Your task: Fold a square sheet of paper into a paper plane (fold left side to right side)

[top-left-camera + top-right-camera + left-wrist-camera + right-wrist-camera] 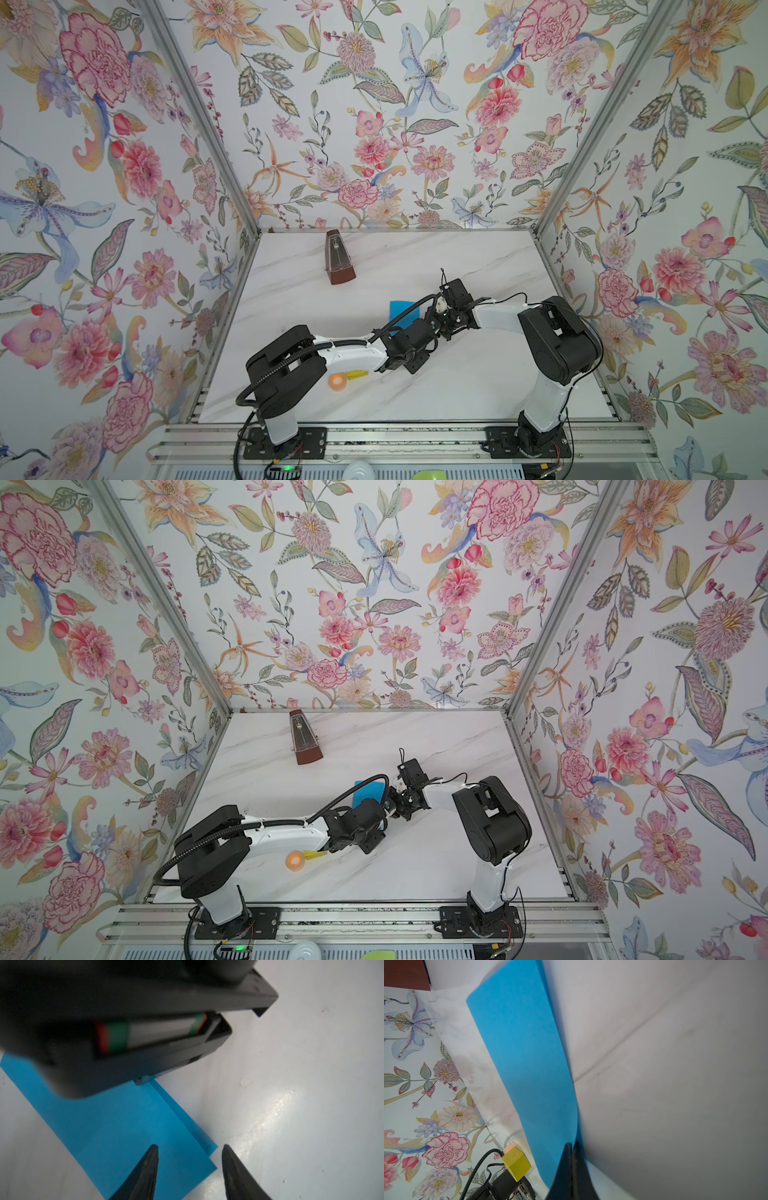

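Nearest, toward the left of the table [457,386], an orange tape roll [337,380] and a small yellow block [357,375] are seen side by side, partly covered by the left arm in both top views.

Farther in, about the middle of the table, the square sheet of paper [401,309] is laid flat. It is doubled over into a narrower blue strip, and its two layers are shown slightly offset along one edge in the left wrist view [124,1126]. Its near part is hidden by the left arm in both top views, and the two wrists are brought together at its near right end.

The left gripper [190,1153] is held just above a corner of the sheet with its jaws parted. One finger is placed over the blue layers and the other over bare table, and nothing is gripped between them.

The right gripper [572,1151] is closed, fingers pressed together, and its tips are set against the sheet [525,1064] near one end. Blue is seen on both sides of the tips, but whether a layer is pinched between them cannot be told.

Farthest, left of centre and well apart from the sheet, a brown metronome [338,259] is stood upright close to the back wall.
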